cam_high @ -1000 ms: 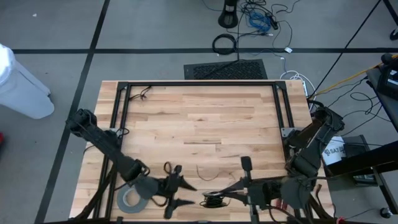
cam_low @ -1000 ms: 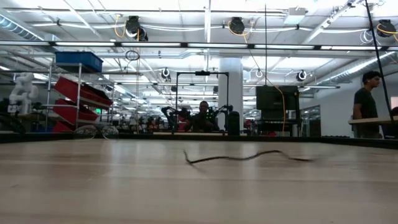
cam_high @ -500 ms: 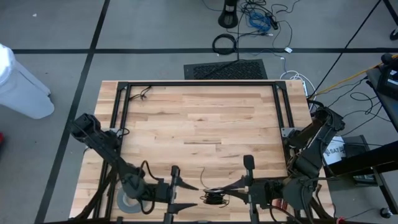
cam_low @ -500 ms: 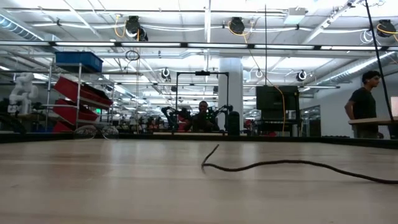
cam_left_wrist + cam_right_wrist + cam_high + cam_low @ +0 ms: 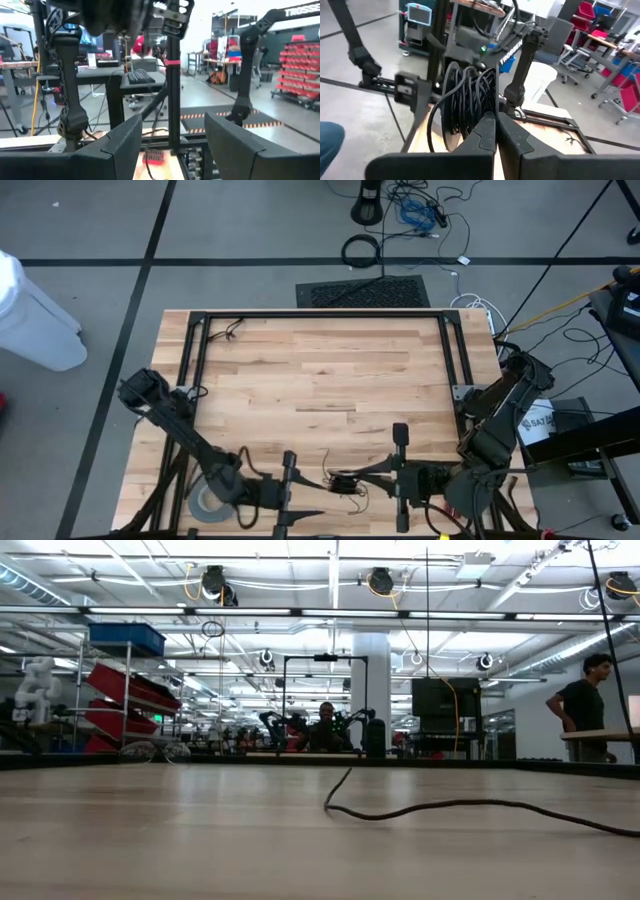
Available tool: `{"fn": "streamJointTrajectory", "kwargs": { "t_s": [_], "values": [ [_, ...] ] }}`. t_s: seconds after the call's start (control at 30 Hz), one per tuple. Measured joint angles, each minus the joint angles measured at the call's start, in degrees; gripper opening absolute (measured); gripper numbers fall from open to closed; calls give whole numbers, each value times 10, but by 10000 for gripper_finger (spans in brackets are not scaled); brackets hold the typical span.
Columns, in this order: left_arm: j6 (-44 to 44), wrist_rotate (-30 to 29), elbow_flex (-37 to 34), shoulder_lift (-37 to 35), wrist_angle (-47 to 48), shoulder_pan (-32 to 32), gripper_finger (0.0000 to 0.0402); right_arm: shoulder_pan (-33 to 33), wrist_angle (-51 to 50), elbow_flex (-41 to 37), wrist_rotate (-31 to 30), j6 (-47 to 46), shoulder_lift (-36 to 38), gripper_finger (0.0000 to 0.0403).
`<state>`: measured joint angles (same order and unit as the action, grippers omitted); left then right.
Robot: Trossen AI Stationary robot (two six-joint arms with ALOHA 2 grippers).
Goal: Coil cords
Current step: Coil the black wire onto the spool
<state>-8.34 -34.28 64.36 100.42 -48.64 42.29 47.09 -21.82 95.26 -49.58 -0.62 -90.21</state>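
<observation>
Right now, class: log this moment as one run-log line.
left tool: open, empty, by tape roll | right tool: shut on coiled cord | loose cord end: on table

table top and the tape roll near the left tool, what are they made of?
Table top: looks like pale butcher-block wood, matte; jointed strips and grain show. Tape roll: grey, dull finish, probably cloth or duct tape wound on a core; too small to confirm.

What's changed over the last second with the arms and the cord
The left gripper, jaws open and empty, rose a little and turned. The cord's loose tail was drawn closer to the low camera. The right gripper stayed shut on the coil; the tape roll stayed put.
</observation>
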Motion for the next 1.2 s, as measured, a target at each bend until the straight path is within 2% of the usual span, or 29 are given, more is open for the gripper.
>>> {"fn": "streamJointTrajectory", "kwargs": {
  "t_s": [0.27,0.53,0.7,0.83,0.97,1.2],
  "values": [
    [48,84,8,87,-129,-36,222,-6,1,0,4,-11,2,0],
    [17,85,89,154,-137,-41,222,-6,-4,0,4,-17,2,0],
    [-10,50,122,167,-127,-41,216,-6,-7,0,3,-17,2,0],
    [-34,25,123,167,-121,-37,181,-6,-12,0,1,-21,2,0],
    [-47,-13,123,167,-119,-30,122,-6,-16,0,1,-22,1,0],
    [-60,-38,123,167,-93,-28,31,-6,-17,0,1,-21,1,0]
  ]
}}
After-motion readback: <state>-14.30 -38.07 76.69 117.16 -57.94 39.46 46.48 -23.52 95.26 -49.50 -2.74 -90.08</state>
